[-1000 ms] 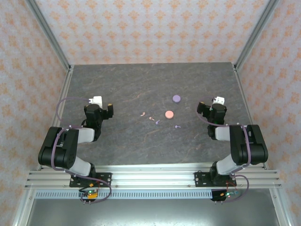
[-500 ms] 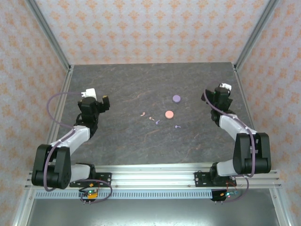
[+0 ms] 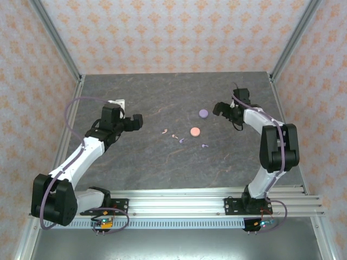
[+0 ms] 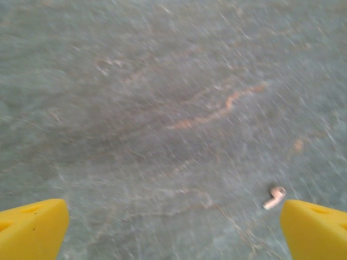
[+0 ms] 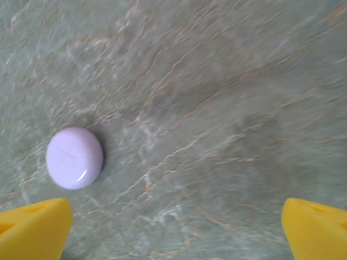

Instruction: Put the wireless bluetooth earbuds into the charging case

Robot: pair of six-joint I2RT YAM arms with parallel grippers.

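a: where was the left gripper?
b: over the left of the table, jaws spread wide, empty; right of it lay two pink earbuds; then two lilac earbuds.
a: and the cases?
b: pink case near them; lilac case behind; right gripper beside it, jaws apart, empty.

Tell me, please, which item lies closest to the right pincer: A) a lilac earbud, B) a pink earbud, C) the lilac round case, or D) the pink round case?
C: in the top view the lilac round case sits just beside the open right pincer, nearer than the pink round case.
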